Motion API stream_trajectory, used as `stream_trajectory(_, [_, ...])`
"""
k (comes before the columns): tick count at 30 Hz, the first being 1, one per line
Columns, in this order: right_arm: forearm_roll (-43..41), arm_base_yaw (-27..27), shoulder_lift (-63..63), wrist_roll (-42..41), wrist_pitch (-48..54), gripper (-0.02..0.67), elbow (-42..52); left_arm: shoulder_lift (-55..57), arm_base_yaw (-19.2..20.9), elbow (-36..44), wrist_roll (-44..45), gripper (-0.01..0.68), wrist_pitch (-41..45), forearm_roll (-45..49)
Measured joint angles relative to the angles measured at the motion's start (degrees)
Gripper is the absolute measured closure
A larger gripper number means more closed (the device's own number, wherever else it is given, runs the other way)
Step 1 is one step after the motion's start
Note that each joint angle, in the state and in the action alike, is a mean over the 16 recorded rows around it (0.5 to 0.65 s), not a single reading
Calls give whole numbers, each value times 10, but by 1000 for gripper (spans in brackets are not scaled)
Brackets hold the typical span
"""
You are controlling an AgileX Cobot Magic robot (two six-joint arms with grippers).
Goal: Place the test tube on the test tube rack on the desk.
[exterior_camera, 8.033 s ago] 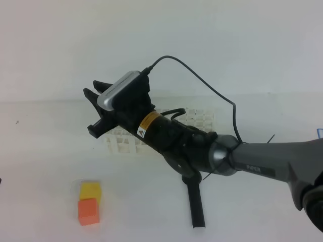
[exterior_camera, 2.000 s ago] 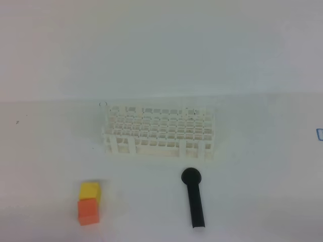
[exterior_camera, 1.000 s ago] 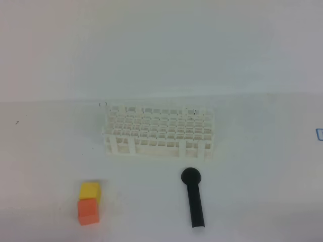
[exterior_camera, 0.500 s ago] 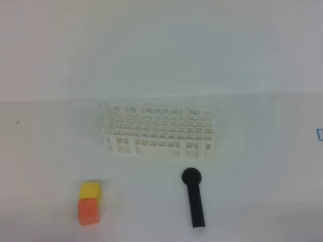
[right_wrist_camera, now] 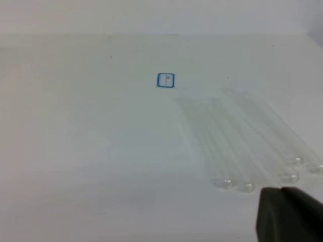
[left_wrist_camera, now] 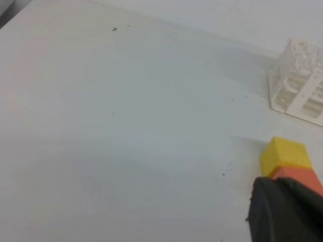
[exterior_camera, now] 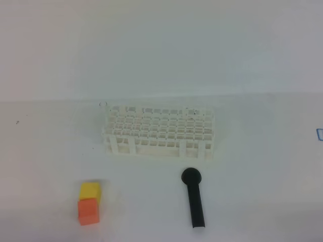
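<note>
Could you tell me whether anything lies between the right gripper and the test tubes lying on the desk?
Nothing visible does. In the right wrist view the clear test tubes lie side by side on bare desk, just ahead of the right gripper, whose dark tip shows at the lower right. The small blue square mark sits beyond them, off the path.

We can read no words or numbers; we see only a small blue square mark (right_wrist_camera: 165,80) on the desk (right_wrist_camera: 91,141), its inside too blurred to read.
</note>
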Motion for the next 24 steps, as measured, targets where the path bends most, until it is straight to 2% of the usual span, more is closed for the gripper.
stream_trajectory(24, [0, 0, 0, 0, 0, 650, 0, 0, 0, 0, 0, 673, 0, 0])
